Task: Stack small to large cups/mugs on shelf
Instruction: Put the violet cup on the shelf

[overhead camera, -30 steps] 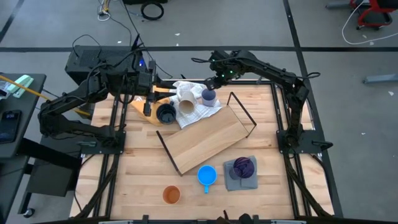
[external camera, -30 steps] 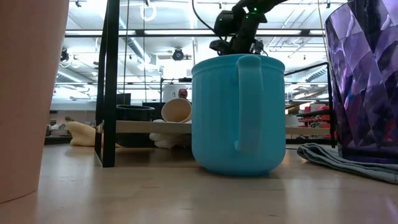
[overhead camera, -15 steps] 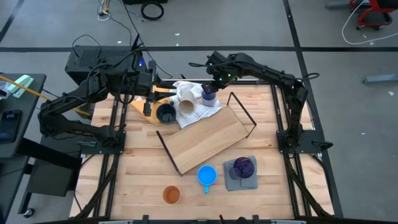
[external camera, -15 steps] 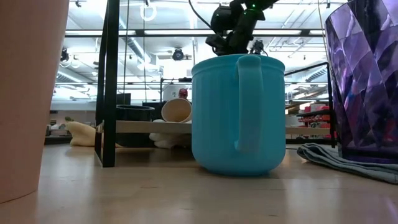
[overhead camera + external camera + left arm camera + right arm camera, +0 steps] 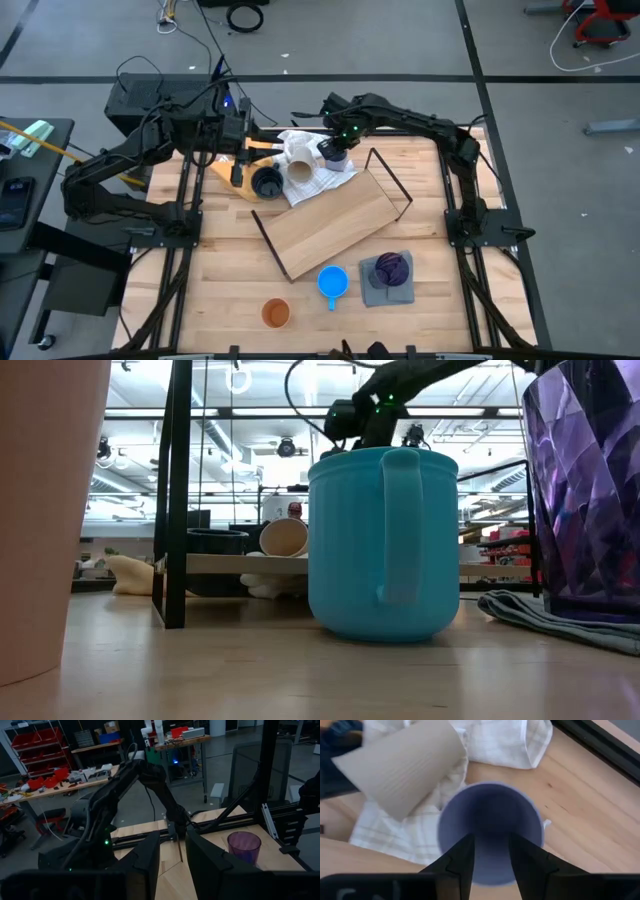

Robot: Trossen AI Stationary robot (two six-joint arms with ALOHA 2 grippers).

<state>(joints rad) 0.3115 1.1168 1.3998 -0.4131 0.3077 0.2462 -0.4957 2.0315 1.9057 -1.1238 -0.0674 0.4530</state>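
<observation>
From overhead I see my right gripper out over the far side of the table, directly above the lavender cup on the white cloth; the arm covers most of that cup, so I can't tell whether the fingers touch it. The beige cup lies tipped on the same cloth, just beside the dark navy mug. My left gripper hangs near that mug, at the table's far left. The shelf sits at an angle mid-table. Nearer me stand the orange cup, the blue mug and the purple cup on a grey cloth.
</observation>
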